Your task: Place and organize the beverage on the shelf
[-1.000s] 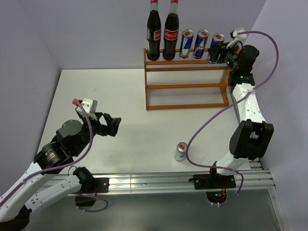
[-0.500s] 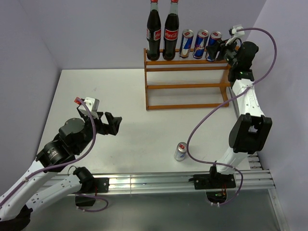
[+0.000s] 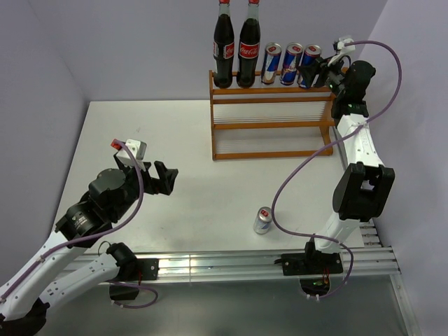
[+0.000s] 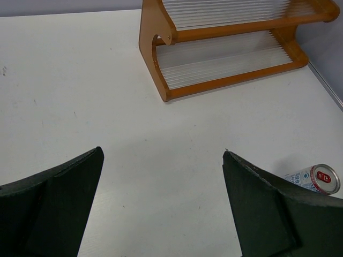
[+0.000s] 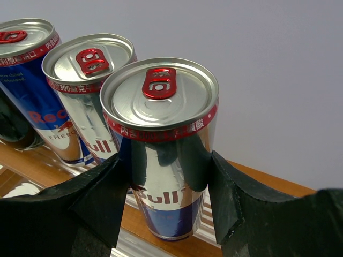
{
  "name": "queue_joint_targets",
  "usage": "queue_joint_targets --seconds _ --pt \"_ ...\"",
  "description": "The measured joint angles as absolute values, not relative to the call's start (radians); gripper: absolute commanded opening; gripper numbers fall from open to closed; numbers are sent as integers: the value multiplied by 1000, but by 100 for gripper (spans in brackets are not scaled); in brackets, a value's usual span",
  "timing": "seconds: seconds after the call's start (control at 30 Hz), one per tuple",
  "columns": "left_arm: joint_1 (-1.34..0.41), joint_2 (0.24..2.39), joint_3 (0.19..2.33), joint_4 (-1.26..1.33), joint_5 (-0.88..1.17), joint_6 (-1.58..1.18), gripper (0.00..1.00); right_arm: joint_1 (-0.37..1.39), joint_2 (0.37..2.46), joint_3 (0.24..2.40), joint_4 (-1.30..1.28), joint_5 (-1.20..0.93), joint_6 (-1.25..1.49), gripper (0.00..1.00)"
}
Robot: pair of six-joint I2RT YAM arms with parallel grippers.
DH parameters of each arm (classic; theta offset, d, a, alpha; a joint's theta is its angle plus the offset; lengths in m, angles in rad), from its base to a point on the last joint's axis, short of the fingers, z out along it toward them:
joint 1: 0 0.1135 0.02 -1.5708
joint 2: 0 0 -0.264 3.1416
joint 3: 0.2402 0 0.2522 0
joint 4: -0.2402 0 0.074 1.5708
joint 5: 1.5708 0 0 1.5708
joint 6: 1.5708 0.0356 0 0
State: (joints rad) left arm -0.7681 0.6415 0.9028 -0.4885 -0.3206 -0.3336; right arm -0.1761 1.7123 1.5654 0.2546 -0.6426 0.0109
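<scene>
Fingers of the right gripper [image 5: 167, 160] clasped the third can [image 5: 159, 101] upright on the shelf [image 3: 271, 100] top, one o'clock — beside two cans [image 3: 282, 63] and both cola bottles [image 3: 248, 49]; left gripper [image 4: 163, 154] gaped wide; fourth can [image 3: 262, 220] sat at five o'clock.

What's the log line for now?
right gripper around third can, shelf top tier | left gripper open, empty | two bottles, two cans placed | last can on table
</scene>
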Motion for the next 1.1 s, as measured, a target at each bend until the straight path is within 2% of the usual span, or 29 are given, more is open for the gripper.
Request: queue_joint_targets --seconds 0.53,1.1 --pt "-733 661 903 -482 -285 -334 99 -178 1744 1555 355 -720 65 0" --pt "-725 666 903 -481 -266 -334 99 -182 1746 1517 438 -700 86 0"
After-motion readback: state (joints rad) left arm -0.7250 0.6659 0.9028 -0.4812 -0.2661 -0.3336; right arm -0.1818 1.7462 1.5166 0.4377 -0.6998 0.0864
